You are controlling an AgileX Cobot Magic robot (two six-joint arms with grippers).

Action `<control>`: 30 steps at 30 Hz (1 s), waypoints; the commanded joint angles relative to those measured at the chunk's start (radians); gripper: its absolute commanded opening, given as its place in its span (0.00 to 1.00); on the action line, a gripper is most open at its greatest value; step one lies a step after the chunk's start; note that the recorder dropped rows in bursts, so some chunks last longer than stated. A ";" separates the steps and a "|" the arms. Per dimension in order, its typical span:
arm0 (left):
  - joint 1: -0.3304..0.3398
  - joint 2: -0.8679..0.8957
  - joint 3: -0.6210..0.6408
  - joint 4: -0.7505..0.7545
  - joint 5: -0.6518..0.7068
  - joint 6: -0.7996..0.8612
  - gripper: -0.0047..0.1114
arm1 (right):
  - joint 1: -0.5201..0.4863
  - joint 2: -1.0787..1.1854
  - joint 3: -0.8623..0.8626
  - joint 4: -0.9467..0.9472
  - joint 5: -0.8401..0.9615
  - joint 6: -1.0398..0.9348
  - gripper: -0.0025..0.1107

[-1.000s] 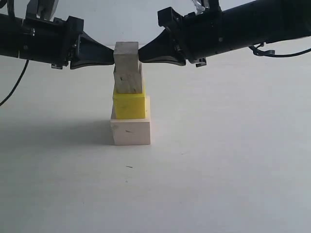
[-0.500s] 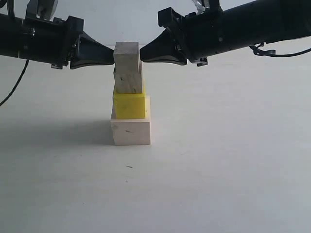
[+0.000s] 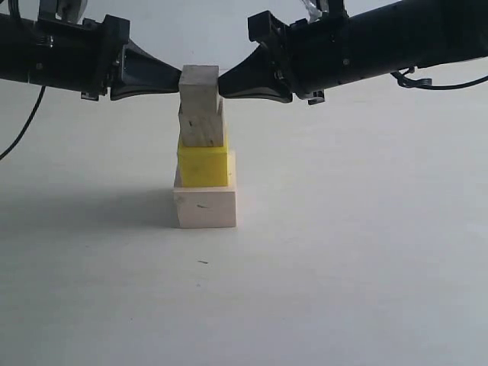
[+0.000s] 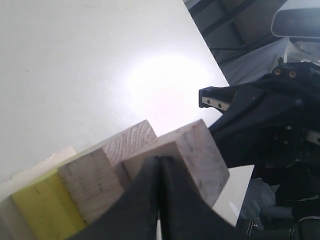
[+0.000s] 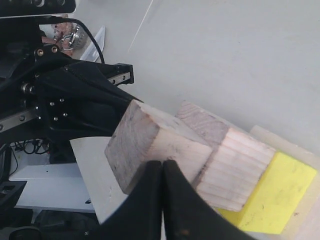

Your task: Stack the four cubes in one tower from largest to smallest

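Atop the tower (image 3: 203, 164) | greyish-white cube (image 3: 199, 82) rests on speckled tan cube (image 3: 202, 128), above yellow cube (image 3: 203, 168) and pale wood cube (image 3: 204, 208) | left end effector (image 3: 175, 82) and right end effector (image 3: 223, 82) each clenched empty, tips pressing its 2 sides | we should keep both pressed there, setting the top cube straight.

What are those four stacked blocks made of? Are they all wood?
The top greyish-white cube and the speckled tan cube look like bare, unvarnished wood: grain lines show on their faces. The yellow cube is smooth and evenly coloured, so painted wood or plastic; I cannot tell. The bottom pale cube looks like matte raw wood.
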 commanded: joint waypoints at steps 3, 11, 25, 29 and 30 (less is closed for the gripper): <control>-0.005 -0.013 -0.008 -0.010 0.010 0.005 0.04 | 0.000 0.000 0.001 0.049 0.021 -0.040 0.02; -0.005 -0.013 -0.008 -0.010 0.010 0.005 0.04 | 0.000 0.000 0.001 0.053 0.011 -0.041 0.02; -0.005 -0.013 -0.008 -0.012 0.008 0.005 0.04 | 0.000 0.000 0.001 0.053 -0.013 -0.047 0.02; -0.005 -0.013 -0.008 -0.012 0.008 0.005 0.04 | 0.000 0.000 0.001 0.053 -0.030 -0.046 0.02; -0.005 -0.013 -0.008 -0.012 0.008 0.005 0.04 | 0.000 0.002 0.001 0.053 -0.035 -0.046 0.02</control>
